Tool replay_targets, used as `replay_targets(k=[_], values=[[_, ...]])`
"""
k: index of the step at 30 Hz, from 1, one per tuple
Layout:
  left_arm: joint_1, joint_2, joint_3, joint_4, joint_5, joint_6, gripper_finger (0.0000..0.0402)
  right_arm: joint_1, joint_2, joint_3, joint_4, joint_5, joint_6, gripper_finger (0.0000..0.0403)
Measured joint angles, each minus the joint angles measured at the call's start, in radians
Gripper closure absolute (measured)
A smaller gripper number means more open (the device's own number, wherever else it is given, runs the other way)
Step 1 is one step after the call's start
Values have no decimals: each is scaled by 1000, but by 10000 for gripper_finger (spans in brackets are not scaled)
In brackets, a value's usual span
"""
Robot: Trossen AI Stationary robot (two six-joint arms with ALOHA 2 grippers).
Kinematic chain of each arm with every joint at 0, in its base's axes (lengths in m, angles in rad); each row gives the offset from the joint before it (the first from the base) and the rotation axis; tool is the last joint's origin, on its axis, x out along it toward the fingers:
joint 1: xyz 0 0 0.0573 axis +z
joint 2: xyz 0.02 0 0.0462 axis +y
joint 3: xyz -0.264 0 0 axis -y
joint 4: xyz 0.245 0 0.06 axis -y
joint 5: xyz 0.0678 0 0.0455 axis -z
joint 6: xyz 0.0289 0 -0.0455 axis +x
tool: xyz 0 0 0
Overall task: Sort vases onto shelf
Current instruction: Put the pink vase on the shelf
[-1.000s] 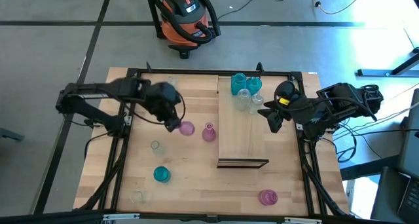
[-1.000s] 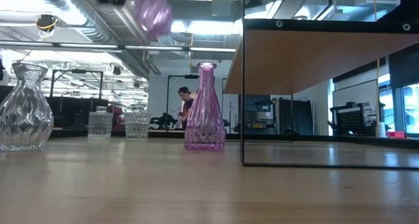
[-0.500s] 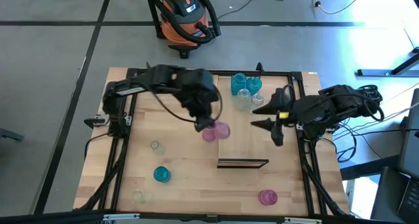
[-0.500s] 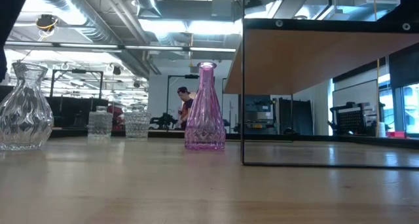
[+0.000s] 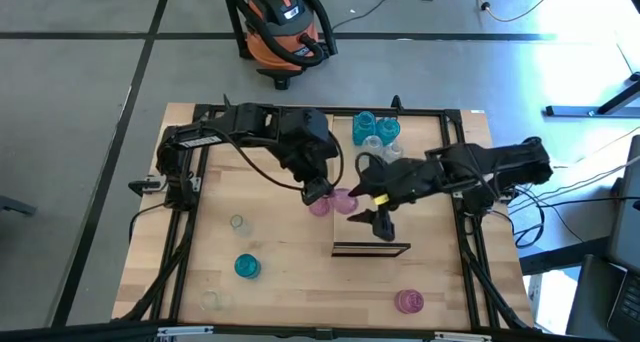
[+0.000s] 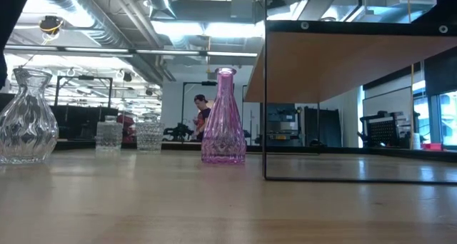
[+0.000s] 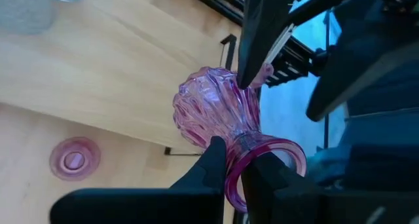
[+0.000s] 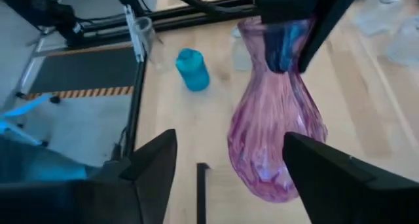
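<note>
A pink round-bellied vase (image 5: 343,199) hangs in the air at the left edge of the shelf (image 5: 372,222), with my left gripper (image 5: 318,190) shut on it. My right gripper (image 5: 368,204) reaches in over the shelf from the right and is open. Its fingers stand on either side of the vase's belly (image 8: 275,139). A tall pink vase (image 6: 223,119) stands on its base on the table just left of the shelf. Teal vases (image 5: 364,127) and clear vases (image 5: 373,154) stand at the shelf's far end. My left gripper pinches the vase's narrow neck (image 7: 243,142), just under the flared rim, between its two fingers. The fingers come slanting down from the far left and lie across the neck. The vase is lifted clear and tilted, mouth toward the wrist and base toward my right gripper. My right gripper has one finger (image 7: 247,67) close against the belly; whether it touches, I cannot tell.
On the table left of the shelf stand a teal vase (image 5: 246,266) and two clear vases (image 5: 237,222) (image 5: 210,300). A pink vase (image 5: 408,301) stands near the front right. The shelf is raised on a black frame (image 6: 265,101). A person shows far off in the room.
My left gripper has carried the pink vase up and toward the table's right, from the left middle to the shelf's left edge, rolling as it went, then held still. My right gripper has swung left over the shelf to the vase, rolled, and opened wider.
</note>
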Motion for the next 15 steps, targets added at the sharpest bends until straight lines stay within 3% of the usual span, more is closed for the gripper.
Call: replay_targets(k=[8,12,15], values=[[-20,-2,0,0,-49,-6,383,-29,2,0,20,52,-6,121],[-31,0,1,53,-33,-17,383,-34,8,1,55,176,-8,118],[-36,0,2,56,-30,-31,383,-35,10,-1,87,194,-13,108]])
